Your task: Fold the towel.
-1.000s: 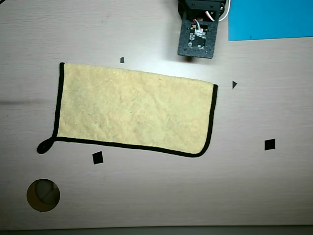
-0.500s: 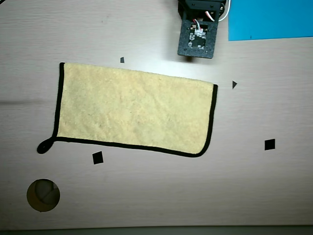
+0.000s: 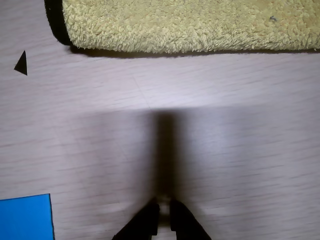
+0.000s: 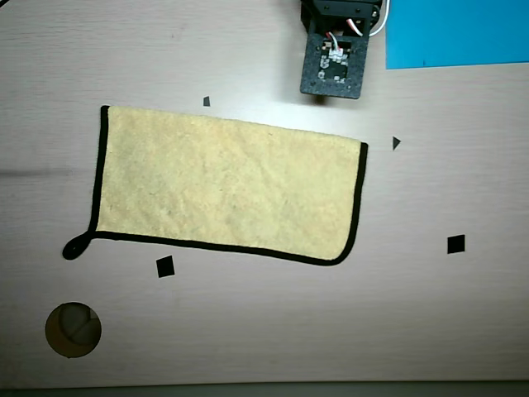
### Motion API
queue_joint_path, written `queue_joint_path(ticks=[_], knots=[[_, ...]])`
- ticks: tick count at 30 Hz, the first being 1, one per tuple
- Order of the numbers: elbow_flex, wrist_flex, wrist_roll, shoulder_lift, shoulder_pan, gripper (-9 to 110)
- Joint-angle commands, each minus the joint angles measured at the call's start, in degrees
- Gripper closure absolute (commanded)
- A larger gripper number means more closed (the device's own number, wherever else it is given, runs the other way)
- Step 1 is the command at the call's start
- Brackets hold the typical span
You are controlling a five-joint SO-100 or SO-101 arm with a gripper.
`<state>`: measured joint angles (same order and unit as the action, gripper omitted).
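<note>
The pale yellow towel lies flat mid-table in the overhead view, with black edging on its left, bottom and right sides and a black loop at its lower left corner. Its upper long edge shows no edging. The arm's wrist sits above the towel's upper right part, clear of the cloth. In the wrist view the towel fills the top strip, and my gripper enters at the bottom, its dark fingertips together with nothing between them, a stretch of bare table away from the cloth.
A bright blue sheet lies at the top right, also seen in the wrist view. Small black markers dot the table: squares and a triangle. A round hole is at the lower left.
</note>
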<state>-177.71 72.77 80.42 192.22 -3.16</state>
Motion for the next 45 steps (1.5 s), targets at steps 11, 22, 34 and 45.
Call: queue_joint_path(ticks=[11, 22, 34, 45], knots=[[-2.3, 0.3, -1.1, 0.0, 1.8, 100], [-2.2, -1.4, -4.4, -1.1, 1.9, 101], [31.4, -15.6, -51.9, -39.5, 28.6, 96], [44.1, -35.5, -66.5, -66.7, 37.1, 85]])
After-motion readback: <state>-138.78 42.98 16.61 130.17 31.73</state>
